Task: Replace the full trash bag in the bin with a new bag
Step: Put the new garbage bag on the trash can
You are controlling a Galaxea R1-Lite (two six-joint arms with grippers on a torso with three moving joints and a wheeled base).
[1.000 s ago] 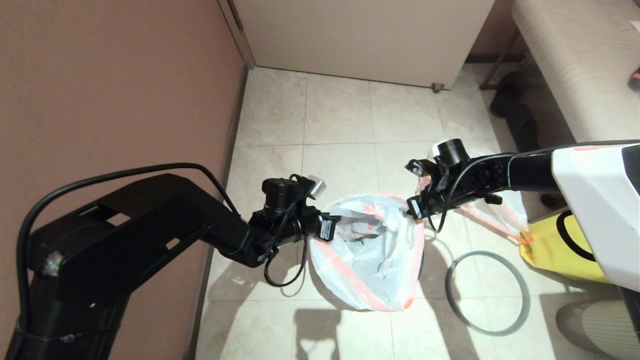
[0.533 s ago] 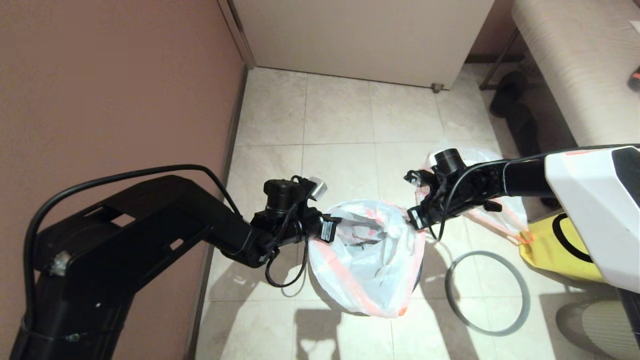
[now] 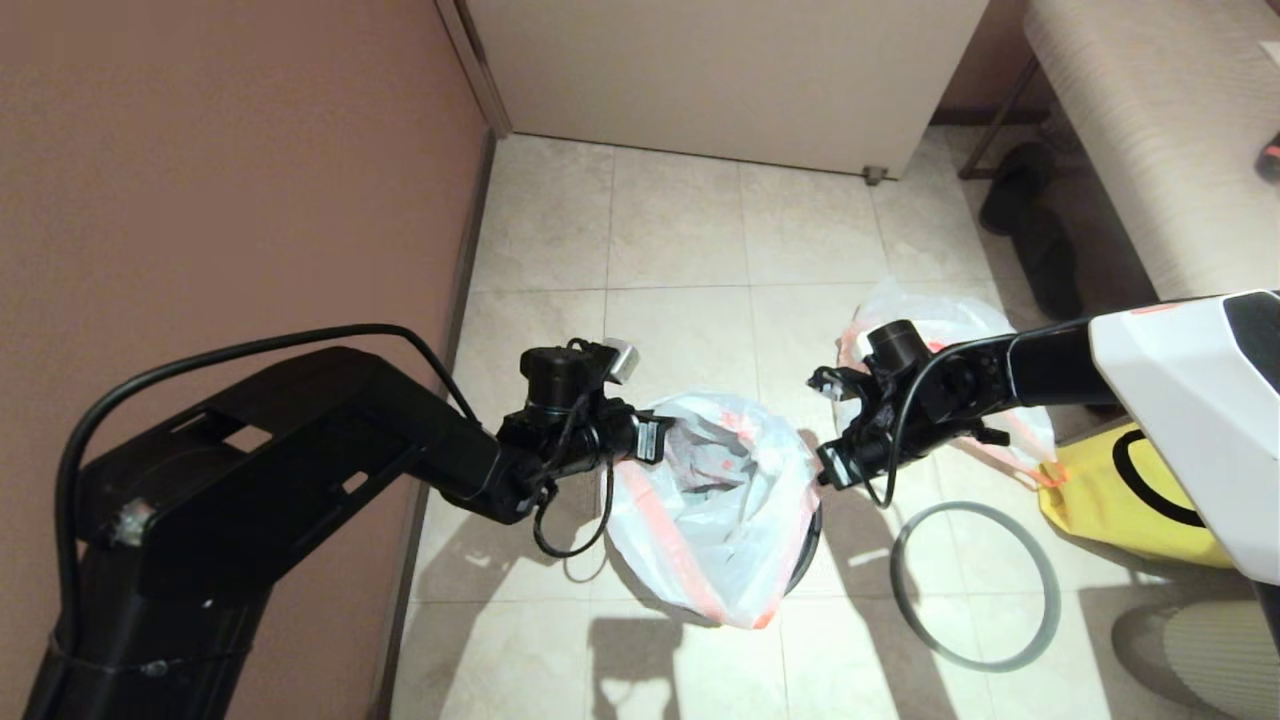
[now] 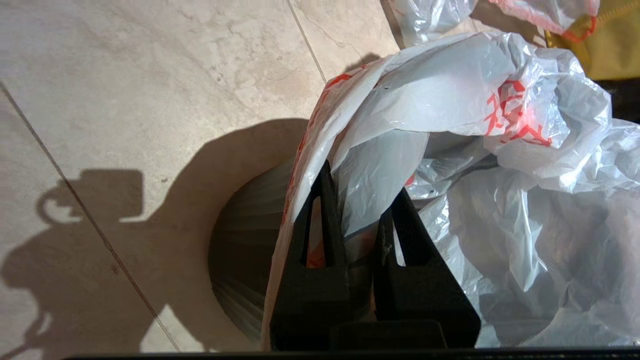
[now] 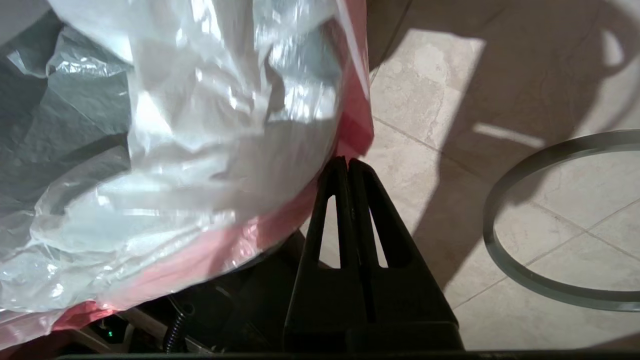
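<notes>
While both grippers are pinching opposite hems of the new bag (image 3: 715,500) at frame centre, left gripper (image 3: 655,438) and right gripper (image 3: 828,468) are stretching it over the bin (image 3: 808,545).

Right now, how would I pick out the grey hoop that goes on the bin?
Look at the tiled floor, on the robot's right of the new bag stretched between the two grippers. The grey hoop lies flat there, beside the yellow fabric bag. It is the only thin, bare ring, with floor tiles showing through its middle.
</notes>
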